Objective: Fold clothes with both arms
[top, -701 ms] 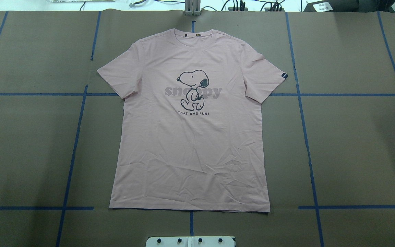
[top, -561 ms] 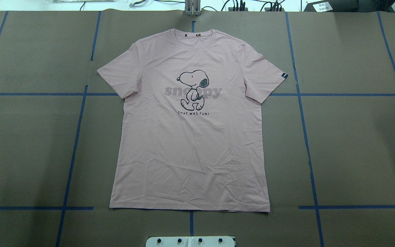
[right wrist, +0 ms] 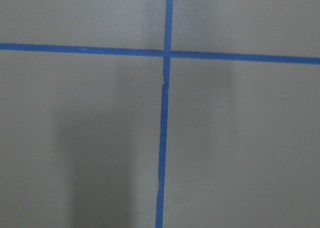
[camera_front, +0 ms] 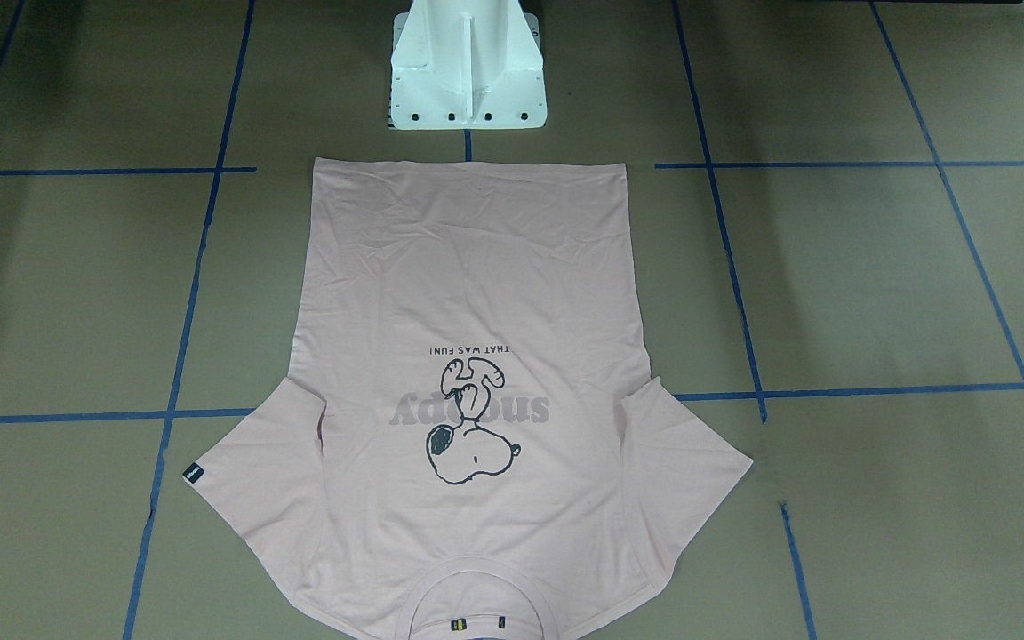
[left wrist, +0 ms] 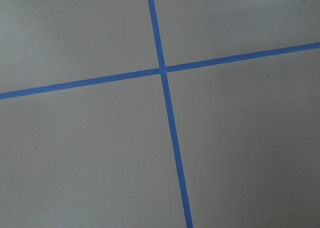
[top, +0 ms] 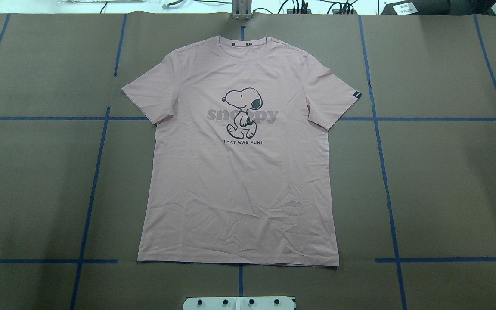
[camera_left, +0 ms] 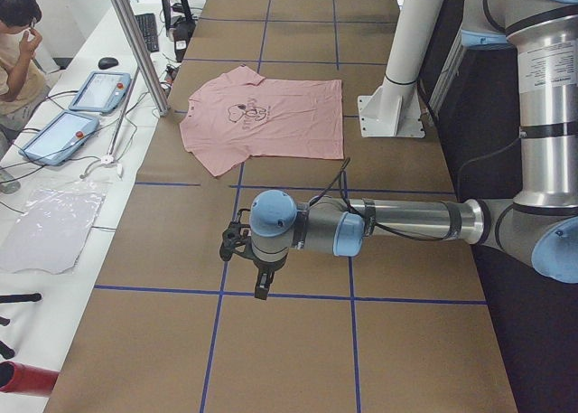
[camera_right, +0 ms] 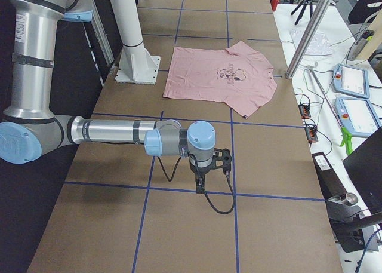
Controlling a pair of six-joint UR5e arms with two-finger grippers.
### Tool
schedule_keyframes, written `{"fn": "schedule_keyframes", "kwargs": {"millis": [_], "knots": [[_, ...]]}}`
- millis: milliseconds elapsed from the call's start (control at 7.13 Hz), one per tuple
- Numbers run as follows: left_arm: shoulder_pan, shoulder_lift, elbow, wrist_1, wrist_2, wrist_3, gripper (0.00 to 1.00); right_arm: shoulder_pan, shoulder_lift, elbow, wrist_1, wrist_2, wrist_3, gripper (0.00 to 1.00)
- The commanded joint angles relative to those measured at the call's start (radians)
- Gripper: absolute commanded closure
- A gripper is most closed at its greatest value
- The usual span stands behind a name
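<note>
1. The pink T-shirt [top: 239, 185] lies flat, unfolded and print-up on the middle of the brown tabletop [top: 446, 181]. Both sleeves are spread out.
2. Its collar [top: 243, 41] points away from the robot. Its hem lies near the white pedestal [camera_front: 468, 80] without touching it.
3. A small black sleeve tag [top: 357, 95] sits on the sleeve at the robot's right.
4. The left arm [camera_left: 406, 219] reaches out low over bare tabletop, well apart from the T-shirt. The left end effector [camera_left: 262, 285] points down near a crossing of blue tape lines [camera_left: 226, 291]. I cannot tell whether its fingers are apart or together.
5. The right arm [camera_right: 113, 131] is stretched out likewise at the other end. The right end effector [camera_right: 199, 183] points down, and I cannot tell its state either.
</note>
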Motion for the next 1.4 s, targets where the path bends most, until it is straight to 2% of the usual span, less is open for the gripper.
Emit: {"fn": "schedule_keyframes", "kwargs": {"millis": [0, 281, 561, 701, 842, 982, 1263], "knots": [[0.000, -0.017, 0.003, -0.086, -0.006, -0.031, 0.00, -0.032, 0.021, -0.004, 0.239, -0.014, 0.002, 0.00], [0.002, -0.127, 0.029, -0.231, -0.001, -0.059, 0.00, -0.032, 0.140, -0.066, 0.269, -0.023, 0.006, 0.00], [0.005, -0.200, 0.052, -0.401, -0.003, -0.064, 0.00, -0.031, 0.182, -0.082, 0.269, -0.018, 0.023, 0.00], [0.005, -0.247, 0.102, -0.502, -0.009, -0.064, 0.00, -0.032, 0.220, -0.096, 0.271, -0.011, 0.086, 0.00], [0.005, -0.287, 0.194, -0.594, -0.007, -0.093, 0.00, -0.049, 0.271, -0.102, 0.269, -0.012, 0.132, 0.00], [0.006, -0.301, 0.239, -0.685, -0.007, -0.143, 0.00, -0.119, 0.332, -0.101, 0.272, -0.018, 0.293, 0.00], [0.008, -0.303, 0.224, -0.729, -0.009, -0.234, 0.00, -0.295, 0.476, -0.122, 0.272, -0.140, 0.573, 0.00]]}}
